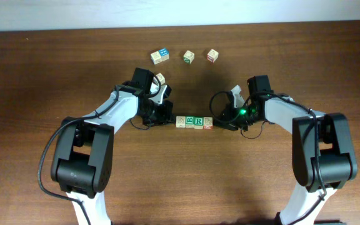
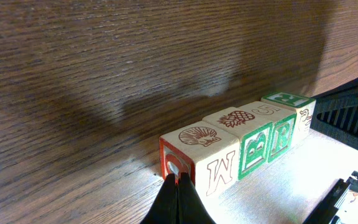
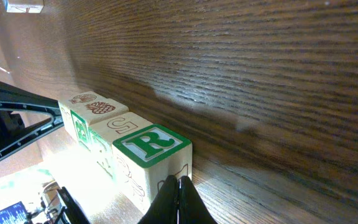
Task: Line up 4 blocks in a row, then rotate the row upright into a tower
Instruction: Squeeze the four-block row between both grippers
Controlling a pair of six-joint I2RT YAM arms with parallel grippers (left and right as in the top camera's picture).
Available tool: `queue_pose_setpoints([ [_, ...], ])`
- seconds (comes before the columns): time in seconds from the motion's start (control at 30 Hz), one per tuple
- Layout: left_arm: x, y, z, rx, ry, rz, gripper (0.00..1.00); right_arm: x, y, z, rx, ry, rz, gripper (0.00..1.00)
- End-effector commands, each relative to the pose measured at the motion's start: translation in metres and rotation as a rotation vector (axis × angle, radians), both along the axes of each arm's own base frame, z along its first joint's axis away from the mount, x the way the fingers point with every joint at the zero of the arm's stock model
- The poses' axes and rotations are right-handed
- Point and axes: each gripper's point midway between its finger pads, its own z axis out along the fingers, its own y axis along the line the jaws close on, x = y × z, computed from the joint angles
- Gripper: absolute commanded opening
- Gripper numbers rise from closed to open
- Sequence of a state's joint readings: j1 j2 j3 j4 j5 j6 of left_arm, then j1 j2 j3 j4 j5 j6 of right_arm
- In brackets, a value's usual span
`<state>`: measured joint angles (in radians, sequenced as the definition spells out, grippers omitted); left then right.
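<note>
Four small pale wooden alphabet cubes (image 1: 194,122) sit in a tight row at the middle of the dark wooden desk (image 1: 42,69). Both arms bend inward from the near edge, wrists low, pointing at each other along the row. The left claw (image 2: 178,186) is pinched fully closed and holds nothing, its tip against the red-printed end cube (image 2: 197,163). The right claw (image 3: 179,186) is likewise closed and empty, its tip at the green "R" cube (image 3: 153,149) on the opposite end. Other loose wooden cubes (image 1: 188,57) lie farther back.
</note>
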<state>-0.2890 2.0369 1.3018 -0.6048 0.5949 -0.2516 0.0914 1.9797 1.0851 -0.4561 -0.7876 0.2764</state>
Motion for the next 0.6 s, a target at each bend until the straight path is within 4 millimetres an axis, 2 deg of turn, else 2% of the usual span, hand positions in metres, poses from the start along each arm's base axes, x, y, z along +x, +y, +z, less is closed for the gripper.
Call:
queue_pose_setpoints([
  [0.0,-0.002,-0.004,-0.002,-0.015,0.020,-0.002,0.00,-0.006,0.006,0.000,0.029,0.005,0.028,0.04],
  [0.2,-0.002,-0.004,-0.002,-0.015,0.020,-0.002,0.00,-0.007,0.010,0.005,0.061,-0.009,0.047,0.04],
  [0.57,-0.002,-0.004,-0.002,-0.015,0.020,-0.002,0.00,-0.005,0.022,0.034,0.083,-0.093,0.085,0.04],
])
